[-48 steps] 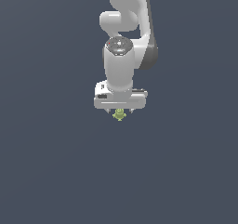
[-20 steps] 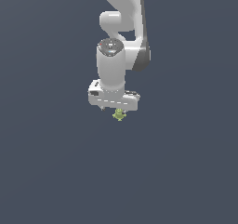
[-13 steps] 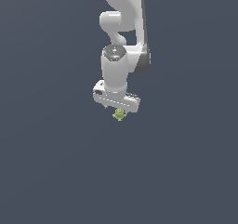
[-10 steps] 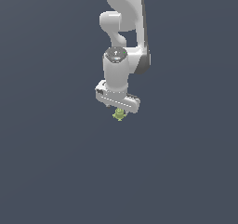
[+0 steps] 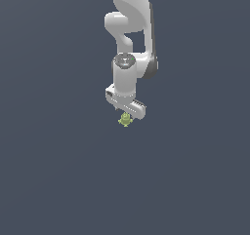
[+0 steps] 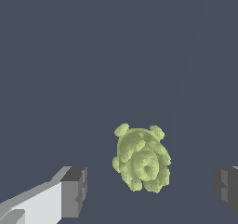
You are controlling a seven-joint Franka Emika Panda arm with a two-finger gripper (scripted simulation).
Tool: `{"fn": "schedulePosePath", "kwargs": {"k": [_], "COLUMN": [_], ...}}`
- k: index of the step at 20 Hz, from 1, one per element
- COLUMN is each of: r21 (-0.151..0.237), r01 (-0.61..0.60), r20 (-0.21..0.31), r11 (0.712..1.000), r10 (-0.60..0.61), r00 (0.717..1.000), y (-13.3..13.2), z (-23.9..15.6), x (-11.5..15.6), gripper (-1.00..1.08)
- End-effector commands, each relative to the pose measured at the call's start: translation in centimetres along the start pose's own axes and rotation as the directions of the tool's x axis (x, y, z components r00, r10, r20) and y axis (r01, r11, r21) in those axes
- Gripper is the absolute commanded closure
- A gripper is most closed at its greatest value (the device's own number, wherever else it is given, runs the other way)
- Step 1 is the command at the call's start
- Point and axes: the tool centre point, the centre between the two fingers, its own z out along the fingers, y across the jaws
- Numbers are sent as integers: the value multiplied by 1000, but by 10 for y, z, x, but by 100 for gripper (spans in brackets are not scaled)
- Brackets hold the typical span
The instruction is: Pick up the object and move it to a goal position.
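The object (image 5: 125, 119) is a tiny yellow-green lumpy thing with small knobs, lying just under the white hand in the exterior view. In the wrist view the object (image 6: 142, 159) sits between my two dark fingertips, with a clear gap on each side. One fingertip (image 6: 74, 190) is wide of it on one side, and the other shows only at the frame edge. My gripper (image 6: 151, 189) is open and touches nothing. In the exterior view the gripper (image 5: 126, 114) hangs straight down over the object.
The white arm (image 5: 132, 29) rises above the hand toward the top of the exterior view. A plain dark grey surface (image 5: 58, 170) lies all around.
The hand has turned about its vertical axis, so its crossbar now slants in the exterior view. The object has stayed in place below it.
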Motion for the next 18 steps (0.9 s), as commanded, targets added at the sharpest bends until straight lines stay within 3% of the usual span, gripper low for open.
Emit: {"fn": "schedulePosePath", "kwargs": {"k": [1,18], "r21": [-1,-3], "r01": [-35,-75], "r20": [0,1], "r11": [999,997], "r10": [35,75], "r00": [999,997], "y": [2,6], "z": [4,28], "x": [-5,-12], "gripper": [-92,-92]}}
